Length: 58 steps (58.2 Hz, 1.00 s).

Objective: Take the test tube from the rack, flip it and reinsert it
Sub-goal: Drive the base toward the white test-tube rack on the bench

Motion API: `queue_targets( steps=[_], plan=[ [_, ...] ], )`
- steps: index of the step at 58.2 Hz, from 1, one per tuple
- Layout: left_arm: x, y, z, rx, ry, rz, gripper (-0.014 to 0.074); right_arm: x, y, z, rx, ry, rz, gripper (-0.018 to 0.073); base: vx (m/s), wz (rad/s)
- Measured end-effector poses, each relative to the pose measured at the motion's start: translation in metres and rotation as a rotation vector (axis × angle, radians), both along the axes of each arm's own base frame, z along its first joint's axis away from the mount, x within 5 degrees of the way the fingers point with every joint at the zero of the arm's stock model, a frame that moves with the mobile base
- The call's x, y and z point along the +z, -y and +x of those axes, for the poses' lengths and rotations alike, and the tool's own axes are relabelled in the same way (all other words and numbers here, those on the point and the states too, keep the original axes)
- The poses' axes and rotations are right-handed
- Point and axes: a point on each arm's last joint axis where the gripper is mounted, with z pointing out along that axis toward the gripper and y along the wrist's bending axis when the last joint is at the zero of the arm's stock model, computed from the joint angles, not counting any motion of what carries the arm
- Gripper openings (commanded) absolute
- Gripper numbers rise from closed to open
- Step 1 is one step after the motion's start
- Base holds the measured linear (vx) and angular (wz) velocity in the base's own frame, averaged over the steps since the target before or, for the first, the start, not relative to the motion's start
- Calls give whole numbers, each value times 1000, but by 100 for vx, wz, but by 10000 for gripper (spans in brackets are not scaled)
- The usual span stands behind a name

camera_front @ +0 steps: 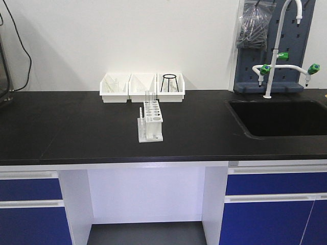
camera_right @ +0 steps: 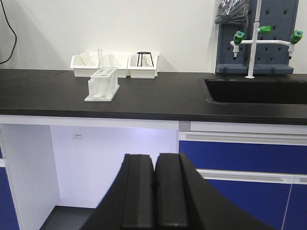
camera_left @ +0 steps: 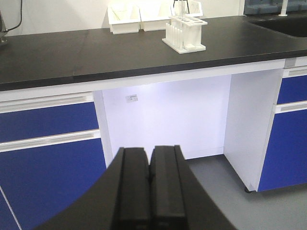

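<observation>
The white rack (camera_front: 151,121) stands on the black counter (camera_front: 76,127), with thin pegs on its left side. Two clear test tubes (camera_front: 148,100) stand upright in its far holes. The rack also shows in the left wrist view (camera_left: 184,33) and in the right wrist view (camera_right: 102,85), where both tubes (camera_right: 100,58) rise above it. My left gripper (camera_left: 149,152) is shut and empty, in front of the cabinets, at about counter height. My right gripper (camera_right: 155,160) is shut and empty, just above counter height before the counter. Neither gripper shows in the front view.
Three white bins (camera_front: 142,87) line the wall behind the rack; the right one holds a black wire stand (camera_front: 170,82). A black sink (camera_front: 278,117) with a white tap (camera_front: 276,51) lies at the right. Blue drawers (camera_front: 30,204) flank a knee gap under the counter.
</observation>
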Motion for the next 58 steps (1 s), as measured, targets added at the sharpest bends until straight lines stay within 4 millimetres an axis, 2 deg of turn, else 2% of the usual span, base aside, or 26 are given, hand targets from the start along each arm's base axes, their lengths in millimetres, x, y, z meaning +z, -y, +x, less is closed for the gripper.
queue_targets(
  steps=[58],
  plan=[
    [0, 0, 0, 0, 0, 0, -6, 0, 0, 0, 0, 0, 0, -11, 2, 1]
  ],
)
